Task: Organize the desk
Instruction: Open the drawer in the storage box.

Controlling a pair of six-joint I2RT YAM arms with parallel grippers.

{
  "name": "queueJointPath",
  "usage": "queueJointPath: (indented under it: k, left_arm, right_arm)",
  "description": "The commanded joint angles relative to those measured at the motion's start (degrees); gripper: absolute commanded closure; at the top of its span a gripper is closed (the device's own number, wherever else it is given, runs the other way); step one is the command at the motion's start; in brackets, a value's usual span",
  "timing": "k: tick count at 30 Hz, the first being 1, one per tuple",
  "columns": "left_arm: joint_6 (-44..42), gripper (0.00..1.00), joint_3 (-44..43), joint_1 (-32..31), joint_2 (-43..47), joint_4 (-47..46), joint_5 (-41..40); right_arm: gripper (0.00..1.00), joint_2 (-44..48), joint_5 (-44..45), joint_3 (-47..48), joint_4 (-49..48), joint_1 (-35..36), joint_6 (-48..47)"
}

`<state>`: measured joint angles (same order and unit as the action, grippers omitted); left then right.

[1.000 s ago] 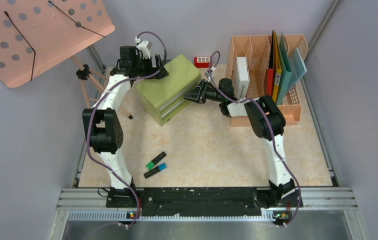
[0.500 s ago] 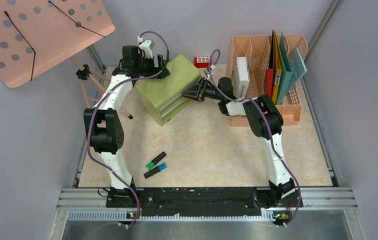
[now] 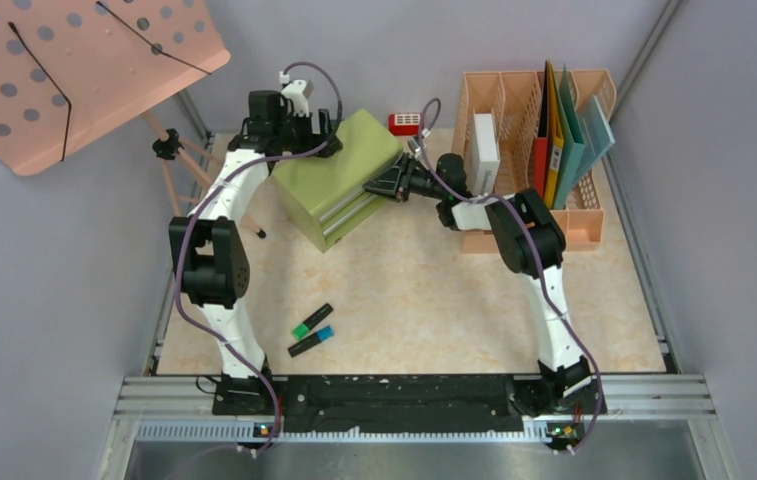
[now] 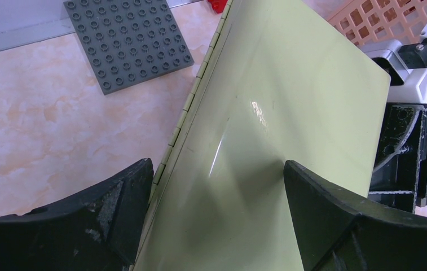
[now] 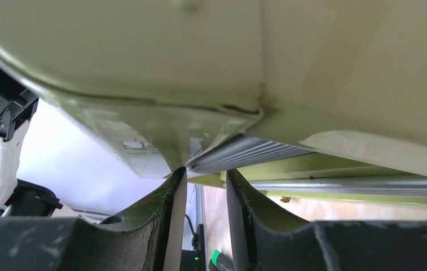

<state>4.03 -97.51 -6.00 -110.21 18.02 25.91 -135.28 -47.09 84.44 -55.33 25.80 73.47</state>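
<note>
On the beige marble desk (image 3: 434,300) a green drawer cabinet (image 3: 329,170) stands at the back, turned at an angle. My left gripper (image 3: 314,128) sits over the cabinet's back top edge. In the left wrist view it (image 4: 216,192) is open wide, with the smooth cabinet top (image 4: 290,101) between the fingers and one finger off the hinged edge. My right gripper (image 3: 379,188) is at the cabinet's right front corner. In the right wrist view its jaws (image 5: 205,172) stand narrowly apart, tips against the end of a ribbed silver drawer handle (image 5: 256,151), the gap bare.
Two highlighters, green-capped (image 3: 312,322) and blue-capped (image 3: 311,341), lie near the front left. A peach file rack (image 3: 579,215) with folders (image 3: 564,140) and a white box (image 3: 484,150) fills the back right. A red block (image 3: 405,123), a grey baseplate (image 4: 129,42) and a tripod-mounted peach perforated board (image 3: 74,60) stand behind.
My right gripper has shifted only slightly at the cabinet's front corner and its jaws have narrowed a little. The left gripper has edged right along the cabinet top.
</note>
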Motion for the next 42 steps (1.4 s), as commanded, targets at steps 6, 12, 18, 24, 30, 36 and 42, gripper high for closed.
queueJointPath:
  k: [6,12,18,24,30,36,42]
  left_arm:
    - [-0.7,0.12,2.5,-5.0,-0.8,5.9,5.6]
    - [0.0,0.12,5.1,-6.3,0.5,4.8,5.7]
    - [2.5,0.14,11.2,-8.1,3.1,2.2,3.8]
    - [5.1,0.18,17.9,-8.9,6.2,2.1,4.1]
    - [5.8,0.2,20.6,-9.1,9.4,5.9,3.2]
    - [7.2,0.21,23.2,-9.8,12.0,8.0,2.2]
    - [6.9,0.22,24.1,-11.7,13.2,13.1,1.9]
  right_arm:
    - [0.69,-1.3,0.7,4.5,-2.1,-0.4,0.7]
    - [0.7,-2.0,2.8,3.7,-6.7,-0.4,4.5]
    - [0.71,-1.0,5.7,2.4,-8.4,-0.4,7.3]
    - [0.71,0.5,7.2,0.5,-8.1,-0.3,8.6]
    - [0.71,1.3,6.3,0.6,-6.8,0.2,8.6]
    - [0.7,3.3,5.7,-2.1,-7.3,0.9,8.6]
    - [0.7,6.3,4.8,-4.2,-6.5,1.7,6.8]
